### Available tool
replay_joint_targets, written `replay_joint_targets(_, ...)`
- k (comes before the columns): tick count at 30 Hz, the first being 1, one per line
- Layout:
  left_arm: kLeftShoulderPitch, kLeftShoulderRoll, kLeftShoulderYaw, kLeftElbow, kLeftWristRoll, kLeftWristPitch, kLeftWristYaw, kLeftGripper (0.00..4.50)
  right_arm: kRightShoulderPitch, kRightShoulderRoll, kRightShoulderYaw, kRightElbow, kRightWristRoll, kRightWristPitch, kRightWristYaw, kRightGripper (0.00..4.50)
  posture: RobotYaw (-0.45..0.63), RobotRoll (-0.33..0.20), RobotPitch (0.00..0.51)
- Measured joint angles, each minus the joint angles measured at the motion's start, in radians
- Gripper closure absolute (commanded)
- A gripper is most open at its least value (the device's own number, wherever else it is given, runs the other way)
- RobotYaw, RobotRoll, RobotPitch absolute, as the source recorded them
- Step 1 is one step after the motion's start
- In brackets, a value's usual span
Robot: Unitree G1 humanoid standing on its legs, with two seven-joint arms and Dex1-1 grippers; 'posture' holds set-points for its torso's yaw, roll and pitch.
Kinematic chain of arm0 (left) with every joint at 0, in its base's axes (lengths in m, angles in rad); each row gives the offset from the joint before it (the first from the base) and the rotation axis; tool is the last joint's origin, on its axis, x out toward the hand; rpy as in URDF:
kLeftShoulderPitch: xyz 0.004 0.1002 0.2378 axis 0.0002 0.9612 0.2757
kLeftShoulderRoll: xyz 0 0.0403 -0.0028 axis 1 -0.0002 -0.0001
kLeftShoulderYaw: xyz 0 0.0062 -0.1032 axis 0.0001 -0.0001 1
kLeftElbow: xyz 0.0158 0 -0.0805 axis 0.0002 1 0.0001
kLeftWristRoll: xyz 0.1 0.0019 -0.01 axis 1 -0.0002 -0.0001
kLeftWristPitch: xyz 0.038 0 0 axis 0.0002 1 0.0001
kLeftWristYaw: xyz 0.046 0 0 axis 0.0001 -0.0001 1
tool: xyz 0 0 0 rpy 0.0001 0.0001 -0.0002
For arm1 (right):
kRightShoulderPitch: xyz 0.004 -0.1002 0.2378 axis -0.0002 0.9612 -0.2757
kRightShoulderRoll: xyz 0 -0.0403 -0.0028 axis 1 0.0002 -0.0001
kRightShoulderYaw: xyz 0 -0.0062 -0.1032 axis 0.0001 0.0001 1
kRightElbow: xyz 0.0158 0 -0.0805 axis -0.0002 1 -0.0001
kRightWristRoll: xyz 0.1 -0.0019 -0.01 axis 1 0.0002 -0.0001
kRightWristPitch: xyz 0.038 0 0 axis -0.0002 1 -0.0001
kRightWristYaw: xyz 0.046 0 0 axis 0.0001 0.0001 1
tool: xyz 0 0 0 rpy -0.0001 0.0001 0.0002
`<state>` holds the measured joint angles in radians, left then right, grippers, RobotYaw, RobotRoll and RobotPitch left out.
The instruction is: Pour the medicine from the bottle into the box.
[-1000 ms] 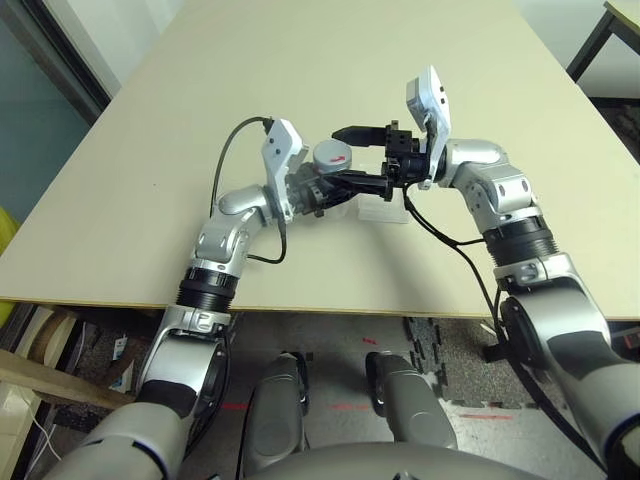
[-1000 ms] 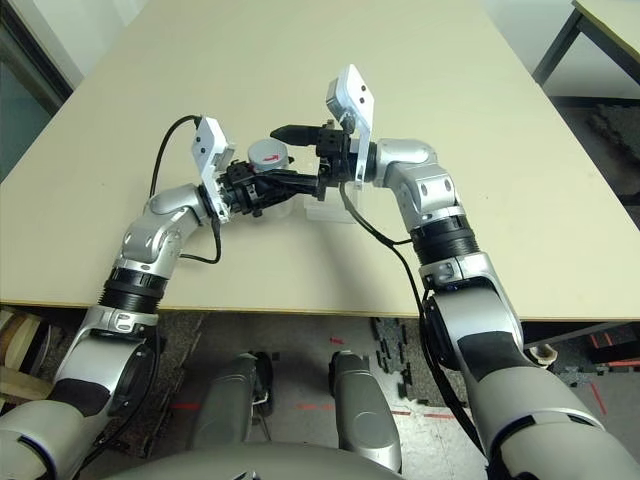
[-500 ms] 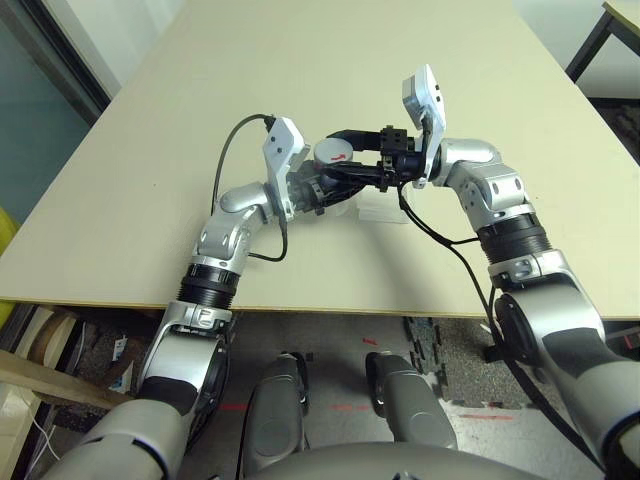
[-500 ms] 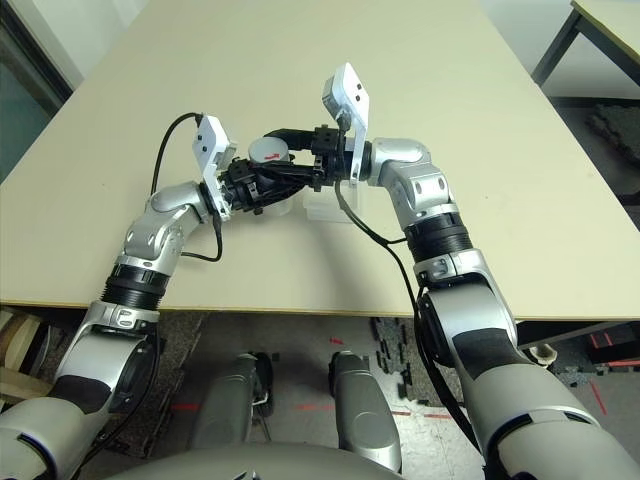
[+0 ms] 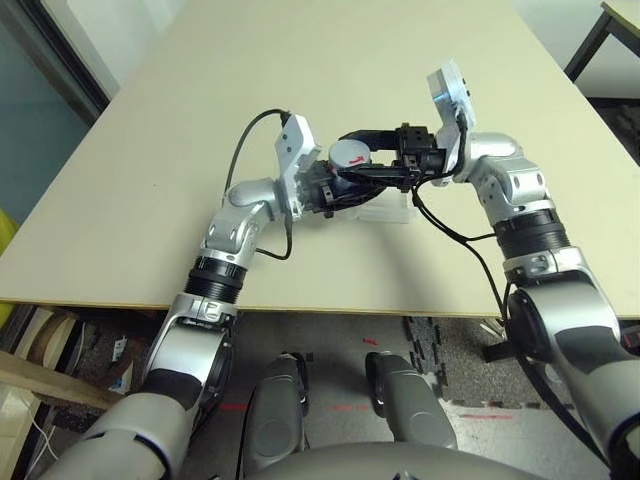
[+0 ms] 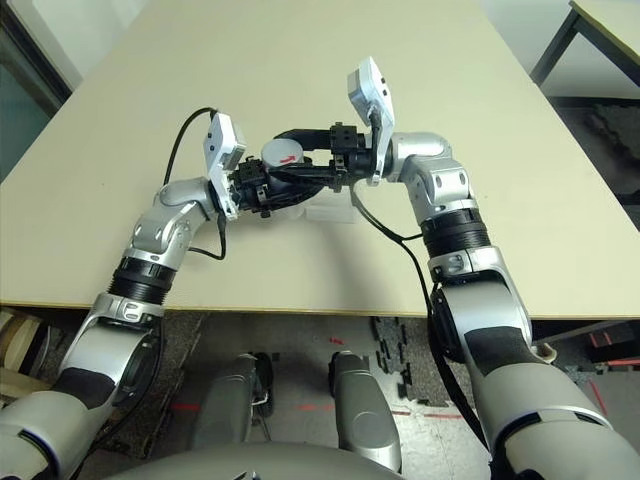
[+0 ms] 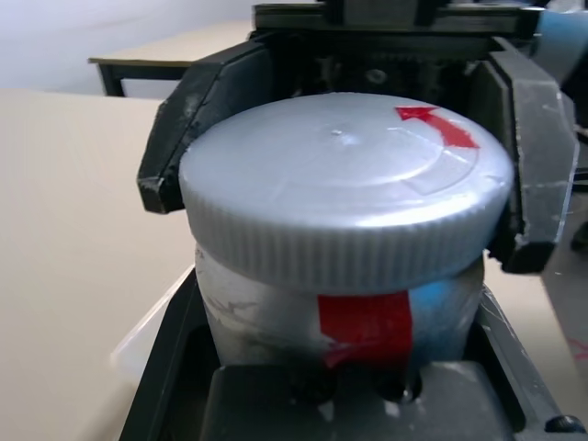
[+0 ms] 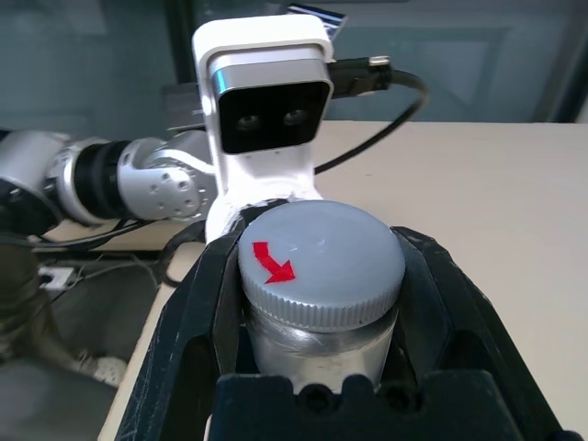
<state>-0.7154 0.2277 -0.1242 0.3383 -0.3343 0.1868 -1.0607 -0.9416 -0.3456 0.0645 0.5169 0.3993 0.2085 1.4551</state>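
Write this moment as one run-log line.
left pincer: shut on bottle | right pincer: shut on cap | box: on table, under bottle

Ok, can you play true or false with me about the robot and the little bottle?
1. The cap is still on the bottle. True.
2. The right gripper has its jaws shut around the cap. True.
3. The bottle stands on the table by itself. False: the left gripper holds it up above the table, jaws shut on its body.
4. The cap has a red arrow on top. True.
5. The box is far away at the table's back edge. False: it lies right under the two grippers.
6. The bottle is tipped over and pouring. False: it is upright and closed.
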Motion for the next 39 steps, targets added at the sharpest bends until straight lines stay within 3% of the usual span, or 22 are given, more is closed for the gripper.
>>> replay_joint_targets(7, -0.001, 0.0, -0.002, -0.012, -0.014, 0.008, -0.01, 1.89, -0.026, 0.0, -0.01, 0.053, 0.0, -0.036, 0.052, 1.88, -0.2, 0.0, 0.127)
replay_joint_targets(11, -0.004, 0.003, 0.016, -0.006, -0.027, 0.048, 0.007, 1.89, -0.064, 0.037, -0.048, 0.118, 0.031, -0.02, 0.044, 0.5, -0.2, 0.0, 0.125)
replay_joint_targets(13, -0.003, 0.004, 0.02, -0.004, -0.027, 0.058, 0.016, 1.89, -0.089, 0.035, -0.07, 0.125, 0.042, -0.018, 0.039, 0.02, -0.2, 0.0, 0.123)
replay_joint_targets(27, -0.006, -0.007, 0.03, 0.034, -0.018, 0.034, 0.04, 1.89, -0.042, 0.003, -0.076, 0.081, 0.044, 0.012, 0.005, 0.0, -0.21, 0.0, 0.127)
replay_joint_targets(39, -0.008, -0.029, 0.028, 0.031, -0.017, 0.033, 0.056, 1.89, -0.013, 0.057, -0.054, 0.034, -0.001, -0.012, -0.116, 0.0, -0.21, 0.0, 0.136)
